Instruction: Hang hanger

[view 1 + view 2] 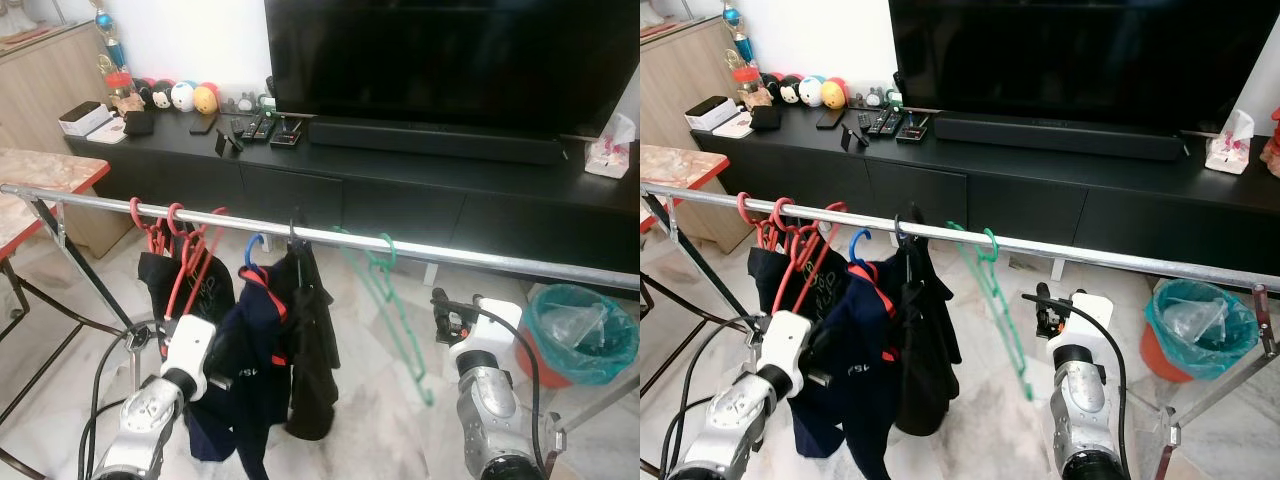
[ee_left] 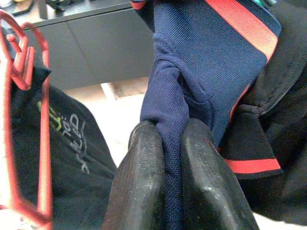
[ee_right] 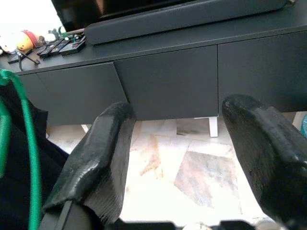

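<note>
A metal rail (image 1: 480, 258) crosses in front of me. Hooked on it from left to right are red hangers (image 1: 172, 228) with a dark garment, a blue hanger (image 1: 252, 250) carrying a navy garment (image 1: 250, 350) with red trim, a black garment (image 1: 312, 340), and a bare green hanger (image 1: 385, 295). My left gripper (image 2: 165, 136) is low beside the navy garment (image 2: 201, 57) and shut on a fold of it. Below the rail, just right of the green hanger, my right gripper (image 3: 177, 129) is open and holds nothing; its arm (image 1: 485, 370) rises there.
Behind the rail stands a long black TV console (image 1: 400, 180) with a TV (image 1: 450, 60), soundbar, remotes and plush toys. A bin lined with a green bag (image 1: 580, 335) sits on the floor at right. A red-edged table (image 1: 45, 170) stands at left.
</note>
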You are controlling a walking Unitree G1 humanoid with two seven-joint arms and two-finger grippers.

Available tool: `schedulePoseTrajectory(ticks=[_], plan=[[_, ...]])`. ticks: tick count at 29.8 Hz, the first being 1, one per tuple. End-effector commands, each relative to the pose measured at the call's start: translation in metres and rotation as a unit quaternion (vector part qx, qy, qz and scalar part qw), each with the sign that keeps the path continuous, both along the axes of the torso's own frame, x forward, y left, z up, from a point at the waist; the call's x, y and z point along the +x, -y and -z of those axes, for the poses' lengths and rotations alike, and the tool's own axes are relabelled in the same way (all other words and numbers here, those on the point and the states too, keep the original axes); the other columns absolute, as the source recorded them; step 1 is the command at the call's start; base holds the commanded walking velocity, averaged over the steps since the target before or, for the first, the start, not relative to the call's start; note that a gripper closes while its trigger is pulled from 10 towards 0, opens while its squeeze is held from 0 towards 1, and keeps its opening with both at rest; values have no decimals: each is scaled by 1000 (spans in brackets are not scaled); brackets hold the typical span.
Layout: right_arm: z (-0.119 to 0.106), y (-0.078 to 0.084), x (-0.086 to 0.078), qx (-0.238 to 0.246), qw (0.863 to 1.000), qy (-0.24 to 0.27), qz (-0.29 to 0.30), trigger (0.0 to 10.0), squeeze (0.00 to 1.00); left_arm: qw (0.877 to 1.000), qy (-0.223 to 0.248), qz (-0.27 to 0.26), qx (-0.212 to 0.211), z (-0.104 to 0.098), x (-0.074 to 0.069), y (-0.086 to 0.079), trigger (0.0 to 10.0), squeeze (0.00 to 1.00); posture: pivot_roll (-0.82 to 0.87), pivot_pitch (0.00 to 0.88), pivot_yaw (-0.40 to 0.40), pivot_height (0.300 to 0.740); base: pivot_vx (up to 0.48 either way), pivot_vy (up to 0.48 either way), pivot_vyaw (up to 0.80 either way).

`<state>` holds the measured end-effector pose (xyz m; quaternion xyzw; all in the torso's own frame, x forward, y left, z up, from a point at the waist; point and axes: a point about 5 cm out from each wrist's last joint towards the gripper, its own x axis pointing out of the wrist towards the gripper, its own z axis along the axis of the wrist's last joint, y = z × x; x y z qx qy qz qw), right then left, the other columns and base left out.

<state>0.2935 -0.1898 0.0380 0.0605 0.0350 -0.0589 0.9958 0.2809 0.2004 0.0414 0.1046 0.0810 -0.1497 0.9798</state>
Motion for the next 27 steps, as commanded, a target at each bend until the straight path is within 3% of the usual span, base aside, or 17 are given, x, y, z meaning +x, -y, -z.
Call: schedulePoseTrajectory(ticks=[1, 13, 27], plan=[[1, -2, -1, 0, 1000, 2, -1, 10000, 0, 998, 65, -23, -3, -25, 13, -8, 10000, 0, 25, 13, 79, 740, 0, 0, 0], [0, -1, -1, -2, 1000, 2, -2, 10000, 0, 995, 89, -37, -22, -30, 13, -8, 10000, 0, 26, 16, 69, 740, 0, 0, 0], [0, -2, 0, -2, 1000, 1, -2, 10000, 0, 996, 73, -48, -18, -31, 36, 5, 10000, 0, 21, 13, 71, 740, 0, 0, 0]])
